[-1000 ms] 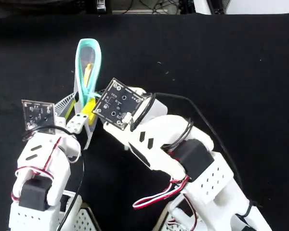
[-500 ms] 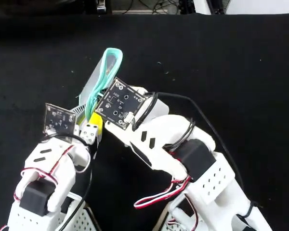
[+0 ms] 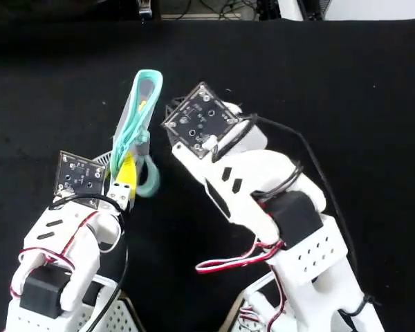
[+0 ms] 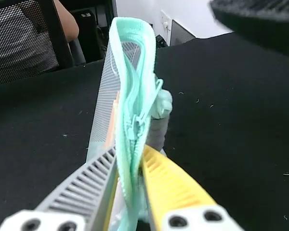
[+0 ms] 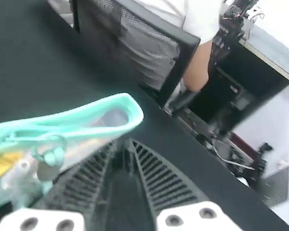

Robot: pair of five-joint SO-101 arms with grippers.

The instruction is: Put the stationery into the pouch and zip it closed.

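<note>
Pinched the pouch [image 3: 134, 117] on edge by its near end in the left gripper's [image 4: 129, 153] fingers [image 4: 173, 185], long axis pointing to 1 o'clock. Had the right gripper [image 5: 123, 143] close at its 3 o'clock.

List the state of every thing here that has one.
pouch: upright on its edge, not fully zipped, far end gaping.
stationery: inside the pouch, seen through the mesh.
left gripper: jaws shut on the pouch.
right gripper: jaws together, holding nothing.
</note>
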